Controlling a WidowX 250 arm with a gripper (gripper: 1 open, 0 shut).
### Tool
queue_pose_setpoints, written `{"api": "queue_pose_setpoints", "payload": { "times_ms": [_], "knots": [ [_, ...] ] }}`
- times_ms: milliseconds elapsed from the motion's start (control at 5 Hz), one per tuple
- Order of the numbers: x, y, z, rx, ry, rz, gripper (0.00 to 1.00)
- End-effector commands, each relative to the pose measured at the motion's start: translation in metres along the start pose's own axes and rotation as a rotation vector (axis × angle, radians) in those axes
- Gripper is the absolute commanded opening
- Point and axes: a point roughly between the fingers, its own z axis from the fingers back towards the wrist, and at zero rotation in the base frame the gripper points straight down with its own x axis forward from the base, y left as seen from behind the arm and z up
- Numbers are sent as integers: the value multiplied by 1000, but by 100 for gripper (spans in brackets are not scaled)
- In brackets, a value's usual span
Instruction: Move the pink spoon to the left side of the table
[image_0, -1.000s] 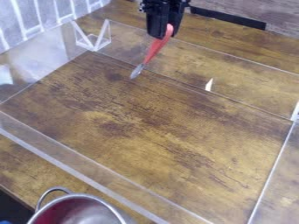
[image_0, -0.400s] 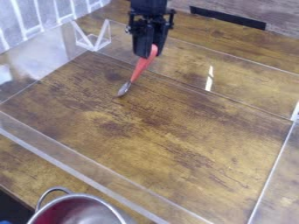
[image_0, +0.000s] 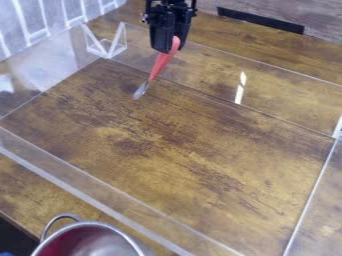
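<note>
The pink spoon (image_0: 156, 68) hangs tilted from my gripper (image_0: 164, 44), its salmon handle pinched between the black fingers and its small silver bowl (image_0: 139, 91) pointing down-left, close to or touching the table (image_0: 201, 150). The gripper is shut on the top of the handle. It sits at the back of the dark wood-grain table, near the far acrylic wall and a little left of centre. Whether the spoon's bowl rests on the wood I cannot tell.
Clear acrylic walls (image_0: 80, 185) border the tabletop on all sides, with a folded clear piece (image_0: 104, 42) at the back left. A large steel bowl (image_0: 91, 242) stands outside the front wall at the bottom left.
The gripper has carried the spoon leftward along the back of the table, and the spoon's bowl has just risen slightly.
</note>
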Motion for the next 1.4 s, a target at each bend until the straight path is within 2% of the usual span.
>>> {"api": "queue_pose_setpoints", "payload": {
  "times_ms": [0, 200, 400, 600, 1000, 1200],
  "knots": [
    [20, 8, 29, -102, -7, 2, 0],
    [26, 6, 17, -91, -10, -33, 0],
    [24, 2, 8, -76, -6, -39, 0],
    [23, 1, 7, -74, -3, -48, 0],
    [35, 5, 10, -69, 0, -83, 0],
    [37, 5, 10, -64, 7, -66, 0]
  ]
}}
